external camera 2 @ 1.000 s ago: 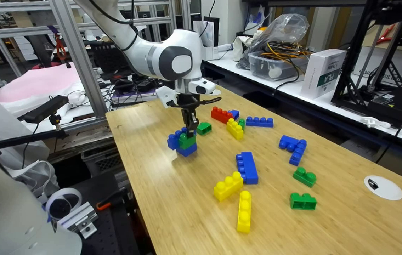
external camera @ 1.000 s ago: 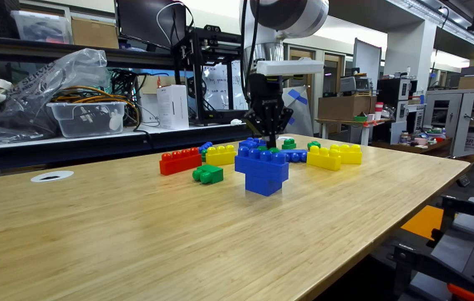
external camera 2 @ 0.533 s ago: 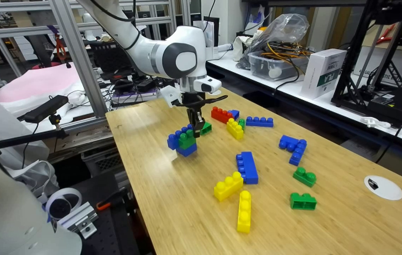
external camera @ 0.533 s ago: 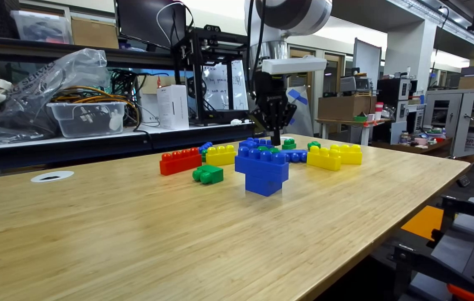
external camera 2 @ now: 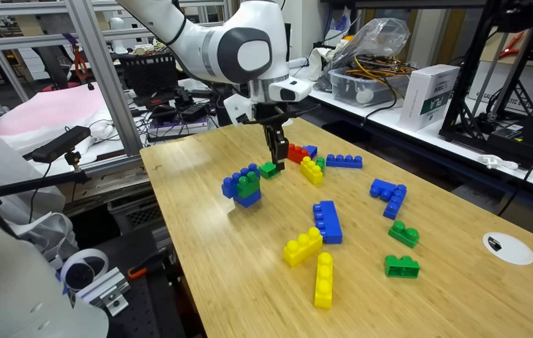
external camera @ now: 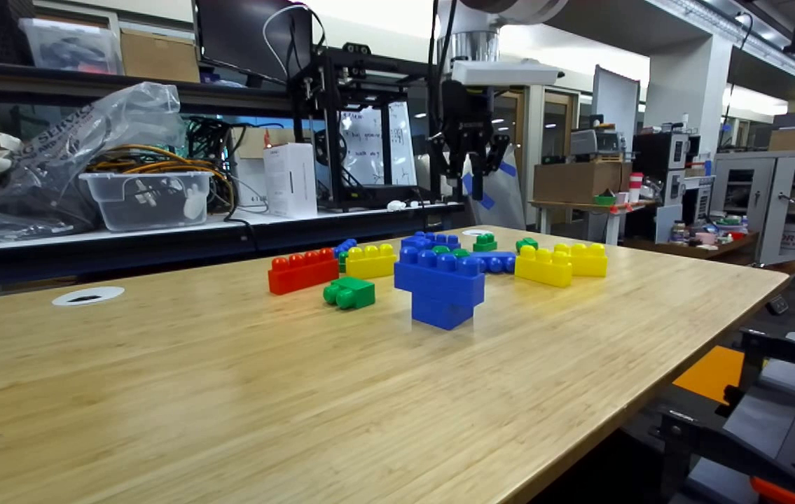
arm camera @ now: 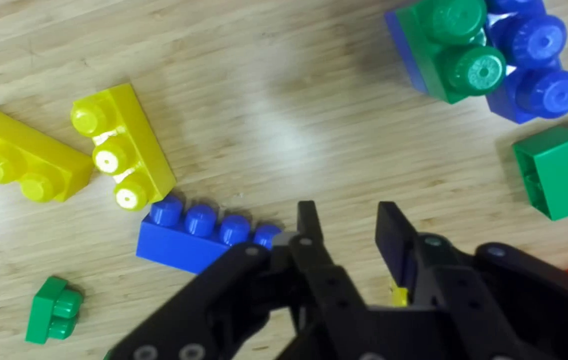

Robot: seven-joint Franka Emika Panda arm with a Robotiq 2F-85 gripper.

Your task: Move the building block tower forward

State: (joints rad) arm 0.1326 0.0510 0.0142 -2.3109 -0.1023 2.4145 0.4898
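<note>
Beyond the long edge of the desk (external camera: 229,392), the plastic bag (external camera: 85,164) reads "SERVIC…", the white box (external camera 2: 428,97) "PLA"; past a corner, the grey cabinet (external camera: 774,203) shows "OR-CA".

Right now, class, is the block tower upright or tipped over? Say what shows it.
Upright. In both exterior views the block tower stands on its narrow bottom brick, with its top studs pointing up.

In an exterior view, the camera looks low across the table (external camera: 229,392), with the block tower (external camera: 439,283) near the middle. In an exterior view, it looks down from higher, a white body (external camera 2: 22,263) large at lower left. The wrist view looks down from nearest, past the gripper (arm camera: 348,207); all views share the block tower, there upper right.
</note>
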